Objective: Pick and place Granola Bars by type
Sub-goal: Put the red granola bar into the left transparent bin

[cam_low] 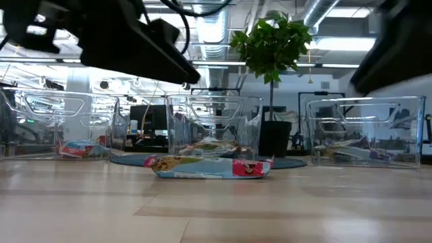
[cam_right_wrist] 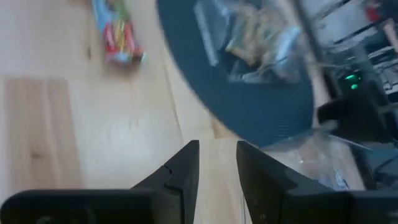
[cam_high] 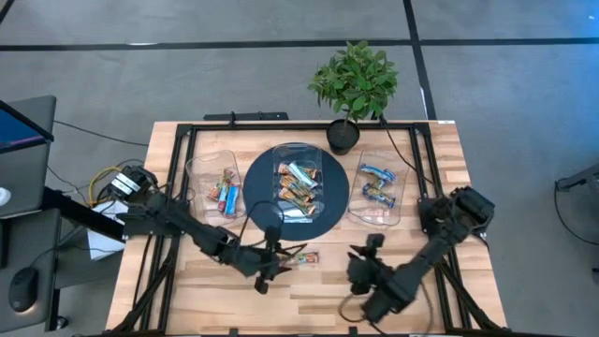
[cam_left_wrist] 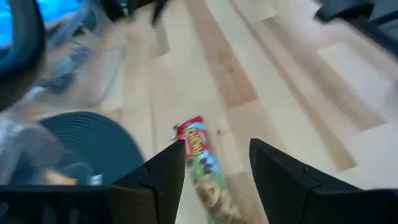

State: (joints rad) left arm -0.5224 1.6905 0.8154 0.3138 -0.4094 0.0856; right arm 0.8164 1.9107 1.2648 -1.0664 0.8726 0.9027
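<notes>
My left tool [cam_high: 265, 274] hangs low over the front part of the counter [cam_high: 440, 150], its fingers [cam_left_wrist: 163, 176] apart with nothing between them, and one granola bar [cam_high: 301, 256] lies flat on the wood just beside it, in front of the dark round mat [cam_high: 332, 201]. In the left wrist view that same bar [cam_left_wrist: 202, 165] shows in the gap between my fingers, but lying down on the boards, not gripped; its wrapper is red at one end and bluish-green along the rest. From the low view the bar [cam_low: 206, 167] rests alone on the wood in front of the clear tubs. My right tool [cam_high: 360, 279] moves over the front right of the counter, its fingers [cam_right_wrist: 180, 171] a narrow gap apart and empty. The middle tub [cam_high: 298, 183] on the mat holds a mixed heap of bars, the left tub [cam_high: 198, 168] holds a few with red and blue wrappers, and the right tub [cam_high: 356, 213] holds some blue ones. A potted plant [cam_high: 354, 80] stands at the far edge of the counter.
</notes>
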